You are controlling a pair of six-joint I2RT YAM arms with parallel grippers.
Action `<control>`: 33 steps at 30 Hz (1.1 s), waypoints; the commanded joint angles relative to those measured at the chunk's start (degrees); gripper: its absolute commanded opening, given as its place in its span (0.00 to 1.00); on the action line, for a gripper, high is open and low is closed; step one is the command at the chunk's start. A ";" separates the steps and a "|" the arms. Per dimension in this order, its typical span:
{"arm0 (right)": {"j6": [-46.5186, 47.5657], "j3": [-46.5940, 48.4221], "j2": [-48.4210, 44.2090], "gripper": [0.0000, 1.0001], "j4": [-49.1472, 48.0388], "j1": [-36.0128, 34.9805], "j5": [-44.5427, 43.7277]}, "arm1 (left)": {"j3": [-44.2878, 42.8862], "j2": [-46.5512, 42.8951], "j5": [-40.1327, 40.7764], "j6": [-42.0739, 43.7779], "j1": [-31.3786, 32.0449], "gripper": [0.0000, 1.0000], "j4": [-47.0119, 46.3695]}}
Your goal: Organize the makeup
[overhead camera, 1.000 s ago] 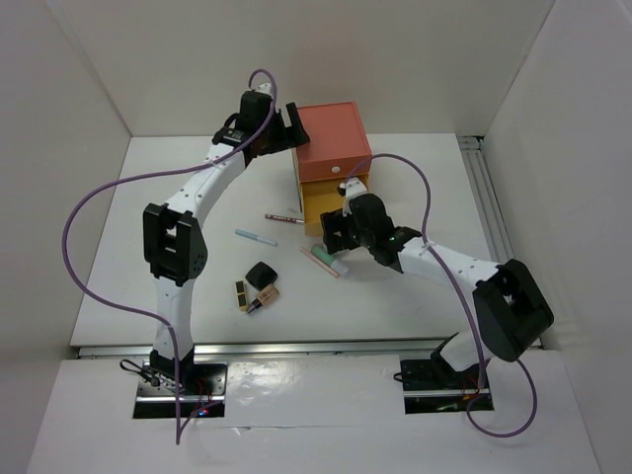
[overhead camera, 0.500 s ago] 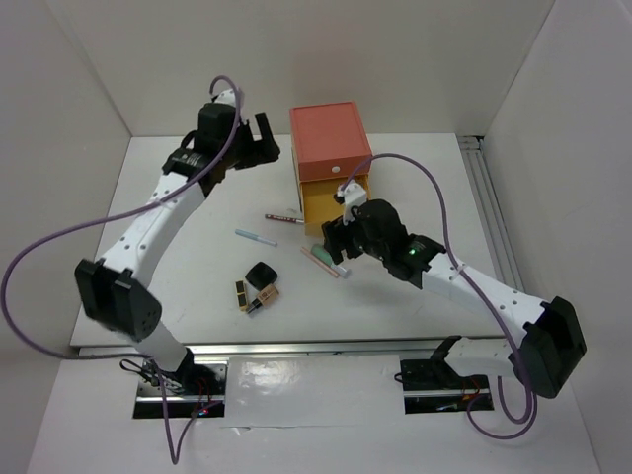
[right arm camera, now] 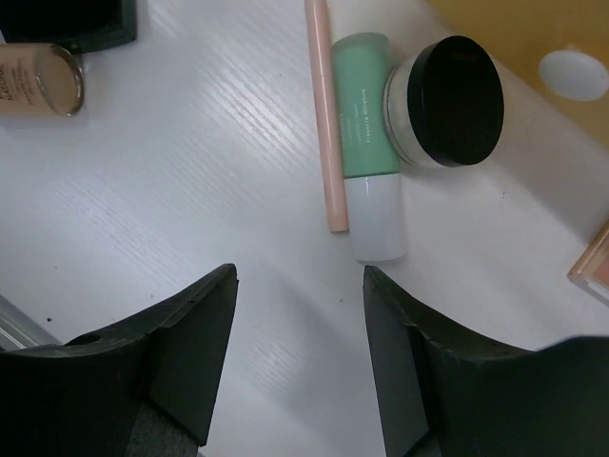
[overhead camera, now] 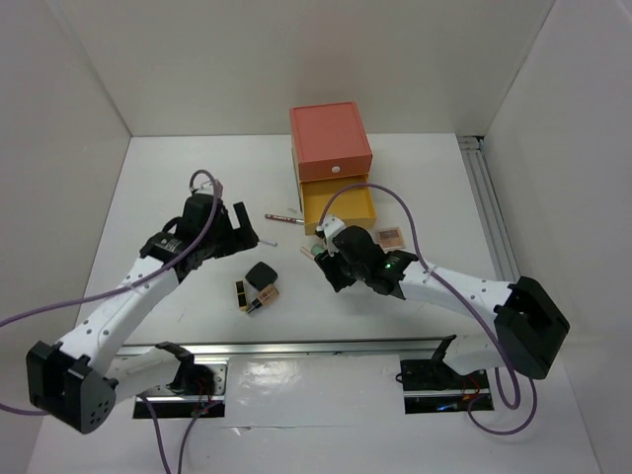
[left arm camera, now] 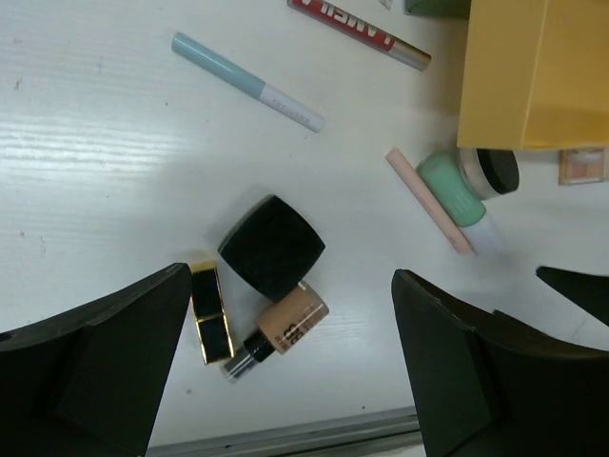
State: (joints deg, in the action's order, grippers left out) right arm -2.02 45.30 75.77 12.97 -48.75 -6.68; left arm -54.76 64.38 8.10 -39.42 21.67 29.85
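Both pincers gape, nothing held. L gripper (left arm camera: 290,286) frames black compact (left arm camera: 272,246), mid-frame. R gripper (right arm camera: 300,276) sits below mint tube (right arm camera: 364,162), top centre.

black compact (left arm camera: 272,246), mint tube (right arm camera: 366,148), lying apart

White table (overhead camera: 434,188), plain white walls (overhead camera: 415,59)

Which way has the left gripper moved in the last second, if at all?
Yes. The left gripper has drawn back from beside the coral drawer box toward the near edge, now open near the black compact.
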 commanded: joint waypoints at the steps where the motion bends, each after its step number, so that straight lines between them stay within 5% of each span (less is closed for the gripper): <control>1: -0.52 0.05 0.70 0.63 -4.97 0.32 -0.27 | 2.81 -9.33 1.66 -3.28 0.65 1.00 1.17; 9: -1.05 -1.00 0.17 0.63 -5.50 0.85 -0.97 | 8.61 -17.26 2.19 -4.44 0.65 1.00 5.05; 25: -0.44 -1.53 2.01 0.64 -4.97 0.85 -1.32 | 9.67 -11.29 -2.74 -3.29 4.96 1.00 1.98; 33: 3.69 0.30 7.19 0.60 -6.82 0.85 5.81 | 9.67 -10.24 -1.68 -3.91 5.49 1.00 1.97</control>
State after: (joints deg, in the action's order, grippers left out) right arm -0.27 44.25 80.38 8.99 -48.21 -2.52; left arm -45.19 54.30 6.11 -42.41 26.85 33.82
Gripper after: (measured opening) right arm 0.604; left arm 1.000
